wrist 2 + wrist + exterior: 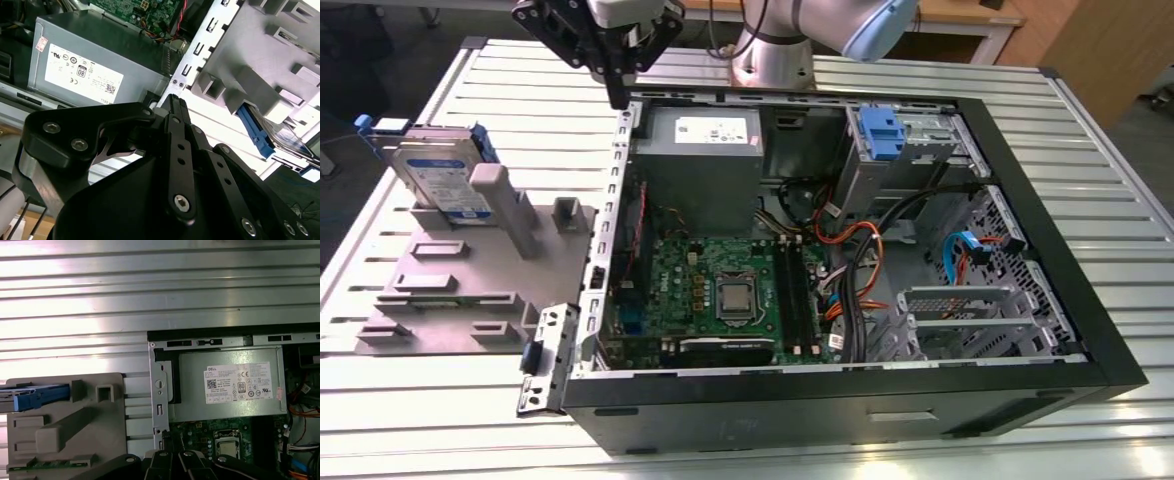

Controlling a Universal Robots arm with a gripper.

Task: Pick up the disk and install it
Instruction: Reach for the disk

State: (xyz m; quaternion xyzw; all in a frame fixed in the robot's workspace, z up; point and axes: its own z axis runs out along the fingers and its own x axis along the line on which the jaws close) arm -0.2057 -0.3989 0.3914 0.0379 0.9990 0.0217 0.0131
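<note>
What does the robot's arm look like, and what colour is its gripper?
The arm is a round, shiny silver-grey tube with a light blue cap on one joint. Its gripper is black. It is built from flat bars linked together, with small silver screws dotted along them.
</note>
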